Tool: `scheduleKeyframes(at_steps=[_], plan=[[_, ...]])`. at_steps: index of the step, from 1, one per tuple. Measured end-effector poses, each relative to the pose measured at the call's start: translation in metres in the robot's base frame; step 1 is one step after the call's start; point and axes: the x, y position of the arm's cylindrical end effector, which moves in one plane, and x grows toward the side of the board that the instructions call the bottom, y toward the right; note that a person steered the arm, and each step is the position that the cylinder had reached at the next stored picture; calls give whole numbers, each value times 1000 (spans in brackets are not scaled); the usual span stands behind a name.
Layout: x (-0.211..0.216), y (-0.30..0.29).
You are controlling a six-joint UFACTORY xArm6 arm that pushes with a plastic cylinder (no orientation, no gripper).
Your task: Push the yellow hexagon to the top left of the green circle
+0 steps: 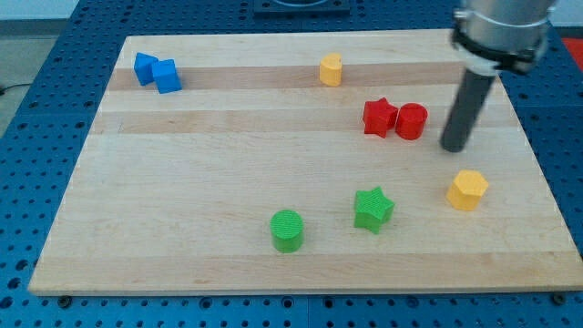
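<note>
item: my tip [453, 147], a bare rod with no pincer to spread or press, rests beyond the yellow hexagon [467, 189] and right of the red cylinder [411, 120], touching neither. the hexagon lies well right of the green circle [287, 229], green star [373, 209] between. also: red star [379, 117], yellow cylinder [331, 69], two blue blocks [157, 71].

- Bright, even light falls from overhead, with no dim corners.
- The wooden board [228, 137] shows no hard glare, only a pale, washed tone along its grain bands.
- Shadows are soft and short: the green circle [287, 229] and the yellow hexagon [467, 189] each cast a faint smudge at their base.
- The rod [463, 111] looks slightly soft-edged; the blocks are reasonably sharp.
</note>
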Motion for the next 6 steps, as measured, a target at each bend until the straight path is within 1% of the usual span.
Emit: scheduleKeyframes(at_steps=[1, 2, 3, 4, 5, 6], plan=[[49, 36], [82, 15], [58, -62], [37, -125], [26, -177], [1, -191]])
